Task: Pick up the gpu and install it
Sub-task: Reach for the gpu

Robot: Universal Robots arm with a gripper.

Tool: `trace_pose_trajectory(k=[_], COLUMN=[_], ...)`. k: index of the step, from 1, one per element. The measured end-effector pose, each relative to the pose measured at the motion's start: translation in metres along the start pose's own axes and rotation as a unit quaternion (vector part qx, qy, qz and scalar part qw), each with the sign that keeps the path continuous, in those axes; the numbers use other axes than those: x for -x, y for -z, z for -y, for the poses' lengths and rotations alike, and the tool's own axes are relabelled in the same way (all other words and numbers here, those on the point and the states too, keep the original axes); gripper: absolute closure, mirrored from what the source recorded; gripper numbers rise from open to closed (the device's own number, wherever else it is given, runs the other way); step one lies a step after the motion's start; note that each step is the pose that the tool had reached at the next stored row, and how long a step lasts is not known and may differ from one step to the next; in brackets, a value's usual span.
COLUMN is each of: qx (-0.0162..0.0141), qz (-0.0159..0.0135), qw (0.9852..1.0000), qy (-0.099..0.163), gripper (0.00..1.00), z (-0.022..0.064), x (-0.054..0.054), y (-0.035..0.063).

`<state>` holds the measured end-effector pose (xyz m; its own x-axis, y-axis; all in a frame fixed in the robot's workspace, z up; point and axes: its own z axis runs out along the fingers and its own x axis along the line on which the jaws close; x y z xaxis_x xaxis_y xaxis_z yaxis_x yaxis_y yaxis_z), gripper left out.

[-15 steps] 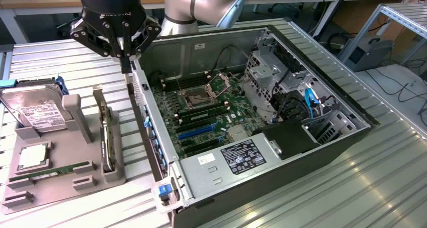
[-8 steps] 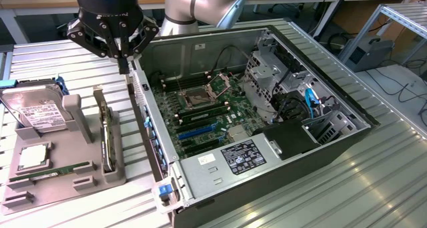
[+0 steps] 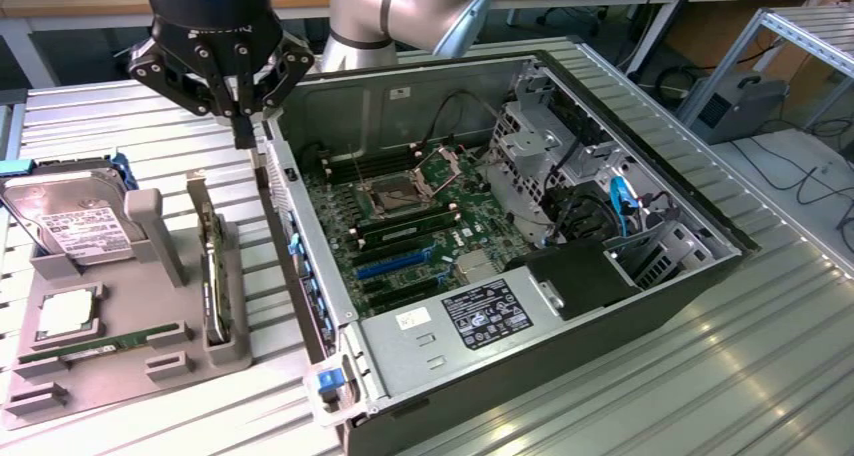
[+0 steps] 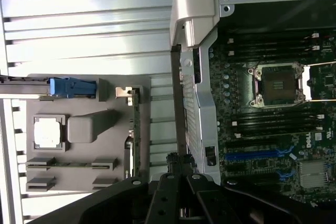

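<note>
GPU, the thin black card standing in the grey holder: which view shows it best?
The exterior view: the thin flat black gpu stands upright on edge in the grey plastic holder, its length visible. The wrist view shows the gpu edge-on.

The gpu (image 3: 210, 266) was a thin, flat black card standing upright on its long edge in a slot of the grey holder (image 3: 174, 366) on the table (image 3: 107, 126). In the exterior view its length ran away from the camera, and its silvery bracket (image 3: 198, 191) rose at the far end. It sat on the holder's side nearest the open case (image 3: 601, 326), near it but apart. From the wrist view the gpu (image 4: 134, 129) showed edge-on as a narrow dark strip, with the bracket (image 4: 123, 92) at one end.
</note>
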<state>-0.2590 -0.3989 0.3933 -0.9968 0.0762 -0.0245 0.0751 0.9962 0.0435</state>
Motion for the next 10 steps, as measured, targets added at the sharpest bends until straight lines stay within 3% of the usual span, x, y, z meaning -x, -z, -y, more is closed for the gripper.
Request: trace_pose_trajectory(k=[10], qx=[0.0], qz=[0.0], qw=[1.0], qy=[0.0], gripper=[0.89], z=[0.0003], x=[-0.0038], y=[0.0001])
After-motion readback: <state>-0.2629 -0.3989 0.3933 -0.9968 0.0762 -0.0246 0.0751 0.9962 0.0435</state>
